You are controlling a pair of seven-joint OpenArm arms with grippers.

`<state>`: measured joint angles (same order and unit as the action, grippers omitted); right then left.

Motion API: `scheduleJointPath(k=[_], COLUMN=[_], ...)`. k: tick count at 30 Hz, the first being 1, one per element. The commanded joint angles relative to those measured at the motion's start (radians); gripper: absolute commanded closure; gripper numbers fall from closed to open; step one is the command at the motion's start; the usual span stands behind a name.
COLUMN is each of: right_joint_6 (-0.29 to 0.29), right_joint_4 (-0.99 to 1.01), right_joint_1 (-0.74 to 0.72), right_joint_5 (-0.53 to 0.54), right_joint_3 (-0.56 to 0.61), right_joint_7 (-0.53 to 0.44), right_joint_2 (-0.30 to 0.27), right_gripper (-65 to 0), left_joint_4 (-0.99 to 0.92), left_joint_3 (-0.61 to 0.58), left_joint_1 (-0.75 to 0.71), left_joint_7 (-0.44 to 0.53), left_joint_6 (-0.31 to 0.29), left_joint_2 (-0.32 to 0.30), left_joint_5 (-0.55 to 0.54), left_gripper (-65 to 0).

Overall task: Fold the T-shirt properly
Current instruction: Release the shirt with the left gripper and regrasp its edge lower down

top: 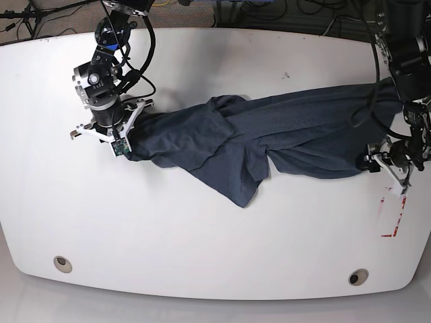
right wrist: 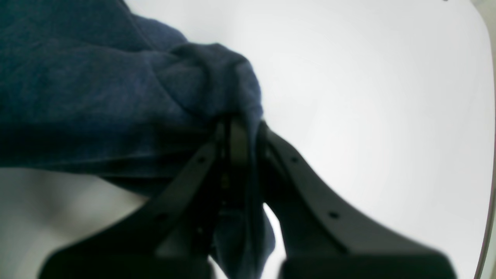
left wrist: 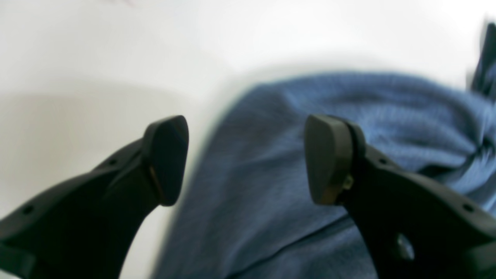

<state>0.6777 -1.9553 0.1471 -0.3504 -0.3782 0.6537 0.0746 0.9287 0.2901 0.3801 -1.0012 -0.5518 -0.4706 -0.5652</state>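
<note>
Observation, standing at the bench. The T-shirt lies stretched in a long rumpled band across the middle of the white table, running from centre left to the right edge of the base view. It is not flat: one flap hangs down toward lower centre, and loose ridges and folds run along the body. No lettering or tag can be made out from here.

Right gripper, at centre left of the base view: jaws pinched together on a bunched corner of the T-shirt, cloth wadded above and around the fingertips in its wrist view.

Left gripper, at the right edge of the base view: jaws spread wide, nothing between them. In its wrist view the cloth sits below and beyond the pads; that view is blurred, so I cannot tell whether the pads touch the fabric.

Progress, my reading: early. The garment is only pulled out lengthwise, with no clean fold made. Spreading it flat and all the folds themselves appear to remain.

Room: plenty of bare table below the shirt and a fair strip above it. The shirt's right end lies close to the table's right edge, near a red mark, so little slack there; the left end has open table beyond it.
</note>
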Motion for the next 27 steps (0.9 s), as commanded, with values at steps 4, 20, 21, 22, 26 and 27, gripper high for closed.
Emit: scheduleJointPath(k=[4,20,21,22,26,27], right_joint_6=[-0.009,-0.009,-0.009,-0.009,-0.009,-0.008], right_joint_4=[-0.02,-0.02,-0.02,-0.02,-0.02,-0.02], right_joint_1=[-0.013,-0.028,-0.028,-0.028,-0.028,-0.028], right_joint_5=[0.011,0.011,0.011,0.011,0.011,0.011], right_joint_3=[0.0,0.0,0.0,0.0,0.0,0.0], right_joint_7=[-0.024,-0.024,-0.024,-0.024,-0.024,-0.024], right_joint_2=[-0.003,-0.002,-0.002,-0.002,-0.002,-0.002], right_gripper=[0.0,0.0,0.0,0.0,0.0,0.0], left_joint_4=[-0.032,-0.032,-0.032,-0.032,-0.026,-0.026], left_joint_3=[-0.029,-0.136,-0.136,-0.136,-0.133,-0.133], left_joint_1=[0.029,0.021,0.021,0.023,0.026,0.026], left_joint_7=[0.021,0.023,0.023,0.023,0.023,0.023], left_joint_6=[-0.035,-0.034,-0.034,-0.034,-0.034,-0.034], left_joint_2=[-0.024,-0.023,-0.026,-0.029,-0.057,-0.067], left_joint_5=[-0.013,-0.011,-0.011,-0.011,-0.014,-0.016], left_gripper=[-44.0,-44.0,-44.0,-44.0,-44.0,-44.0])
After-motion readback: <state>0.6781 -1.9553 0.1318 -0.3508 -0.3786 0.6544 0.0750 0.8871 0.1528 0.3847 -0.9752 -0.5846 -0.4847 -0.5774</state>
